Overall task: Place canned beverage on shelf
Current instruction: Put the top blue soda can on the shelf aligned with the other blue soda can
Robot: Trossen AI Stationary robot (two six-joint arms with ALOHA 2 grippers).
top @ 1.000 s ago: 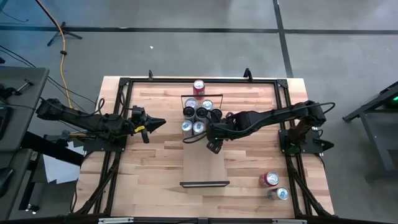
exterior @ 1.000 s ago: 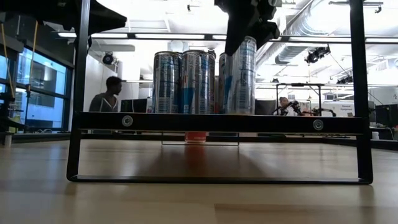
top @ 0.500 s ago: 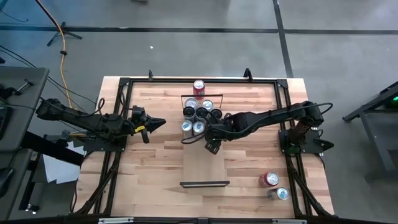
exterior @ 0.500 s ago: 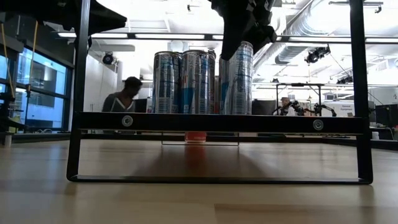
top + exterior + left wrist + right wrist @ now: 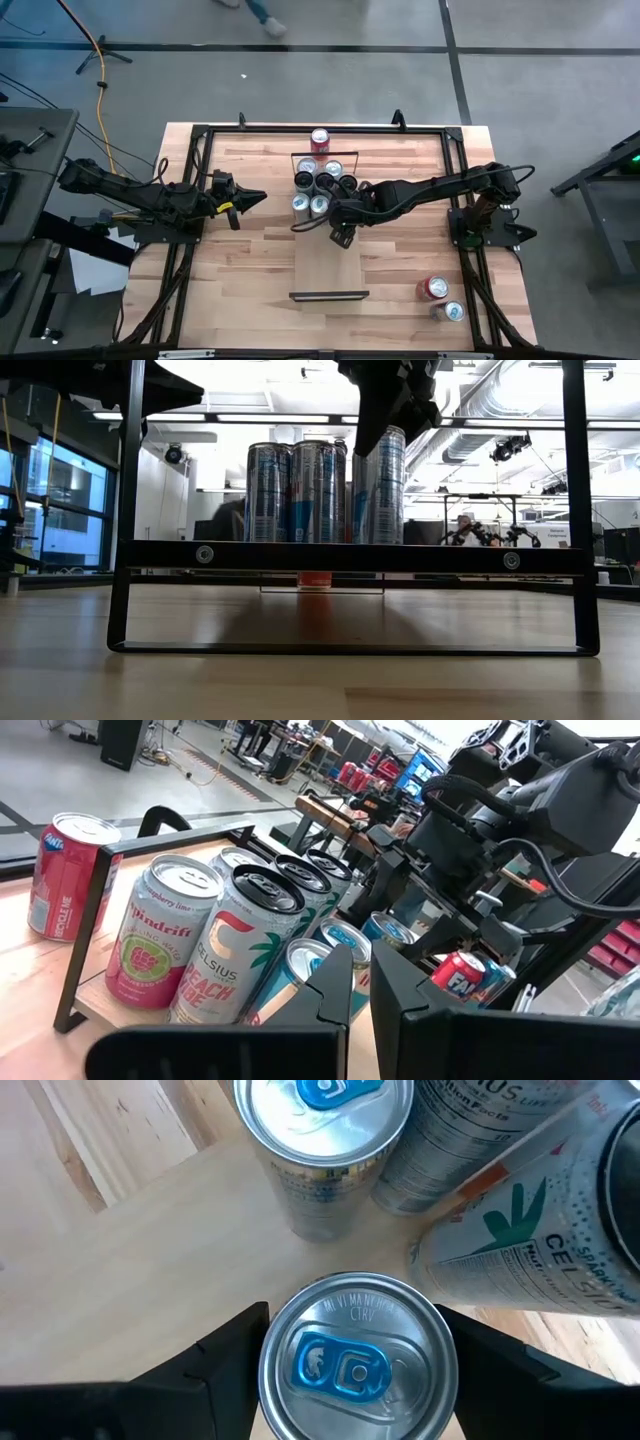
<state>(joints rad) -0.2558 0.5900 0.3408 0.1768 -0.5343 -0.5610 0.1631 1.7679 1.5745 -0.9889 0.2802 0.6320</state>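
The shelf (image 5: 330, 265) is a pale plank with black end rails, raised above the tabletop. Several cans (image 5: 322, 175) stand upright at its far end. My right gripper (image 5: 333, 212) reaches in from the table's right and is shut on a silver can with a blue tab (image 5: 350, 1365), at the near side of the cluster. The low view shows this can (image 5: 380, 485) upright beside the others, under the gripper (image 5: 388, 400). My left gripper (image 5: 258, 197) is shut and empty, left of the shelf. My right gripper pinches the blue-tab can by two opposite sides of its wall near the top rim (image 5: 268, 1342), one finger (image 5: 200, 1375) on each side. The fingers come from above, slanting in from the table's right. The can is upright; the shelf's near rail (image 5: 360, 557) hides its base.
A red can (image 5: 319, 139) stands on the table beyond the shelf's far rail. Two more cans (image 5: 433, 288) (image 5: 452, 312) stand at the near right. A black frame (image 5: 200, 135) runs around the tabletop. The near half of the plank is bare.
My right gripper has gone a little down and toward the table's left with the blue-tab can. The can stays upright and now stands closer to the other cans, its top lower than before.
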